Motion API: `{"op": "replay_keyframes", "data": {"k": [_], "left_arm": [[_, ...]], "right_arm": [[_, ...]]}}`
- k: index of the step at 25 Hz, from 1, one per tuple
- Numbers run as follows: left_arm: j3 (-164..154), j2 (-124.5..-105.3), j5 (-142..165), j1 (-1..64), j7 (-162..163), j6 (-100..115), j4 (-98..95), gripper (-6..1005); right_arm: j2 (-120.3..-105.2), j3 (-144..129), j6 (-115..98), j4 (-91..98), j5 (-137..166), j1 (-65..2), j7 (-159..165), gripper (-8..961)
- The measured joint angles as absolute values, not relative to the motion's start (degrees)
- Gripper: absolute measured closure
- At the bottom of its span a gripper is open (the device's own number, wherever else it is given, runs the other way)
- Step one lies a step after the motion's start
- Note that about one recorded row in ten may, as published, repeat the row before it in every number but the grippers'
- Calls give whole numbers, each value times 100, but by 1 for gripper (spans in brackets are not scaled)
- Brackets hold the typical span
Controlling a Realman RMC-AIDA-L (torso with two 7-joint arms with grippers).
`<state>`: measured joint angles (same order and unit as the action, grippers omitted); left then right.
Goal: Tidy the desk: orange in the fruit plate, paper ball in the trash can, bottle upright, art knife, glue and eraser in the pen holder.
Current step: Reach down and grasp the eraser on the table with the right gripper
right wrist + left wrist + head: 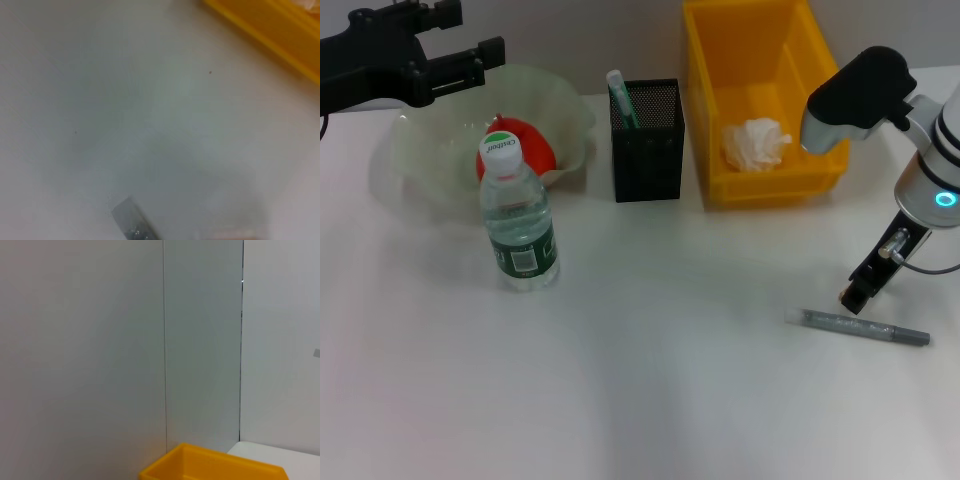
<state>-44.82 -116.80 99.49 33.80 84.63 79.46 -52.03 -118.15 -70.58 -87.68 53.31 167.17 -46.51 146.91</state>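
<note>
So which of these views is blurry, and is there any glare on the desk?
Head view: fairly sharp, with soft shadows under the bottle and art knife, no hard glare. Right wrist view: out of focus, the knife's end and yellow bin smeared. Left wrist view: flat, even light on a wall.

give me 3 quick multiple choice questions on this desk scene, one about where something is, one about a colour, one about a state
1. Where is the paper ball?
A. in the yellow bin
B. in the pen holder
C. on the fruit plate

2. What colour is the pen holder?
A. white
B. black
C. yellow

3. How is the bottle standing?
A. lying on its side
B. upside down
C. upright

Answers:
1. A, the crumpled white ball sits inside the yellow bin.
2. B, its mesh walls are black.
3. C, it stands on its base with the cap on top, in front of the fruit plate.
</note>
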Motion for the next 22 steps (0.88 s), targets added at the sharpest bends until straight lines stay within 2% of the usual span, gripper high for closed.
{"op": "replay_keyframes", "data": {"k": [22], "left_arm": [[-4482, -11683, 9958, 3410, 8463, 7932, -5202, 275]], "right_arm": [[-11830, -7056, -8513, 5209, 16716, -4676, 14691, 466]]}}
